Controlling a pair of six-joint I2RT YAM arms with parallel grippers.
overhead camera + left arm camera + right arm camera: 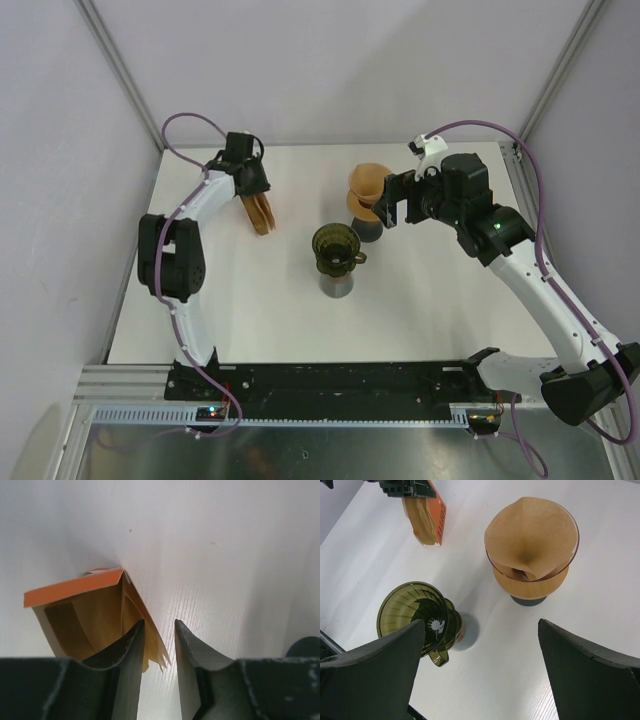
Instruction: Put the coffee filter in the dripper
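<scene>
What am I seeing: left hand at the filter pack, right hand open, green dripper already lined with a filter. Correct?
One slip: the green dripper is empty, as the right wrist view shows. The paper filter sits in the brown dripper instead. Left hand at the filter pack and right hand open are correct.

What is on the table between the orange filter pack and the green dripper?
Nothing; the right wrist view shows only bare table between the filter pack and the green dripper.
</scene>
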